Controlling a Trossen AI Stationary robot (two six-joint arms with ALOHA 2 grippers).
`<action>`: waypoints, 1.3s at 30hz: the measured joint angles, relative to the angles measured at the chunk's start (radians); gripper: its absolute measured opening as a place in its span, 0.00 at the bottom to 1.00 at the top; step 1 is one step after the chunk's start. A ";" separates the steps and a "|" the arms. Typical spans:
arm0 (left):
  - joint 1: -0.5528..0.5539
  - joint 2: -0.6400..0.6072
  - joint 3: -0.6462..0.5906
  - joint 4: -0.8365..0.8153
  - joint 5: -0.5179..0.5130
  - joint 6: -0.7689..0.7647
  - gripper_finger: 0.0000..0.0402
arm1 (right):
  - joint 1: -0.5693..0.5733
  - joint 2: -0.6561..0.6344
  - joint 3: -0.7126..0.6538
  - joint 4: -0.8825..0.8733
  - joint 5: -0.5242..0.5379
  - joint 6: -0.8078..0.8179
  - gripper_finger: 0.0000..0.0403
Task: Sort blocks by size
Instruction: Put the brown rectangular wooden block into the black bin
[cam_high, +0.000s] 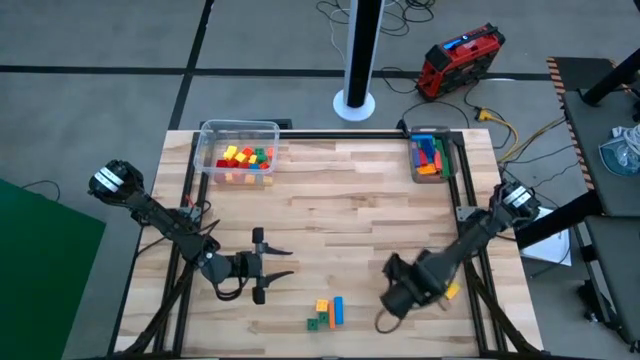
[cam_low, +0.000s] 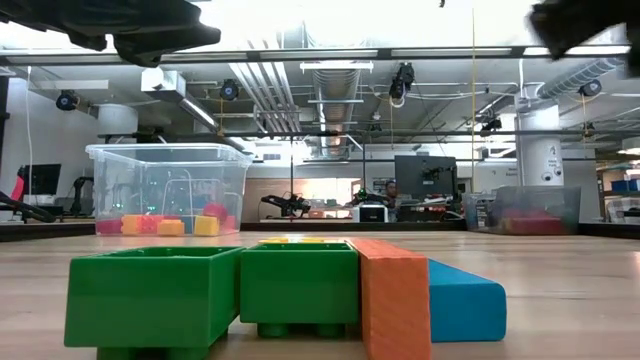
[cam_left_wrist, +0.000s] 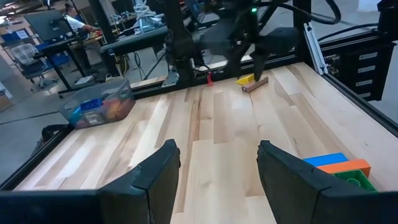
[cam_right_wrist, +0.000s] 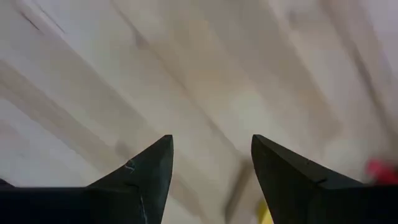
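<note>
Spread wide with nothing held, the left gripper (cam_high: 283, 264) is kept over bare wood. Green, orange and blue blocks (cam_high: 326, 313) are clustered at the near table (cam_high: 340, 190) edge. Parted and empty, the right gripper (cam_high: 383, 308) is hung some way to the right of them.

Small cluster of blocks (cam_high: 326, 313) near the table's front edge, two green cubes, an orange bar and a blue bar touching side by side, red, yellow, orange cubes heaped in the far-left tub, longer bars in the far-right tray
</note>
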 joint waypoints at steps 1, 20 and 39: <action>0.001 0.000 0.000 0.000 0.000 0.000 0.48 | 0.021 0.000 0.000 -0.021 -0.013 0.048 0.50; 0.009 0.000 0.000 0.000 0.001 -0.009 0.48 | 0.133 -0.001 -0.214 0.102 -0.131 0.374 0.02; 0.011 0.000 0.000 0.000 0.001 -0.005 0.48 | 0.132 0.004 -0.230 0.157 0.171 0.348 0.02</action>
